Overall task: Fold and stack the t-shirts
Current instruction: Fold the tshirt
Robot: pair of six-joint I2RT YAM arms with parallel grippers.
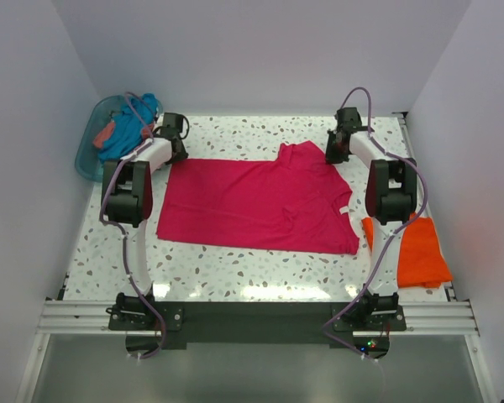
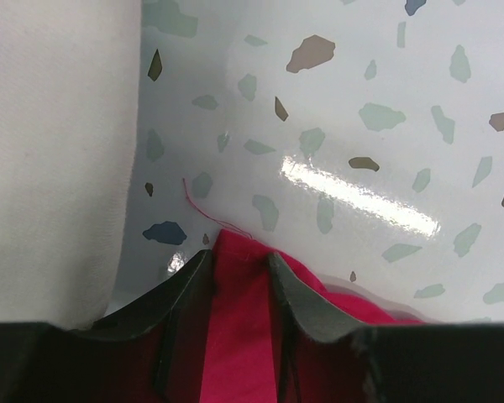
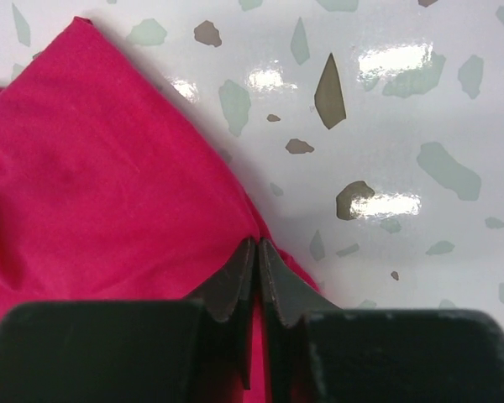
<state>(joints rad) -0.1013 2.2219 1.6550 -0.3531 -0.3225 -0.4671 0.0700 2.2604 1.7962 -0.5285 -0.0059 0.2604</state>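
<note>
The magenta-pink t-shirt (image 1: 252, 201) lies spread flat in the middle of the table, one sleeve pointing to the far side. My left gripper (image 1: 176, 149) is low at its far left corner. In the left wrist view the jaws (image 2: 239, 256) stand apart with the shirt's corner (image 2: 235, 336) lying between them. My right gripper (image 1: 334, 154) is at the shirt's far right edge. In the right wrist view it (image 3: 258, 243) is pinched shut on the magenta cloth (image 3: 109, 168). An orange t-shirt (image 1: 420, 252) lies folded at the near right.
A translucent teal basin (image 1: 86, 155) at the far left holds a teal t-shirt (image 1: 133, 128) and a salmon one (image 1: 107, 133). White walls close in the table on three sides. A loose red thread (image 2: 197, 206) lies on the speckled tabletop (image 2: 361, 126).
</note>
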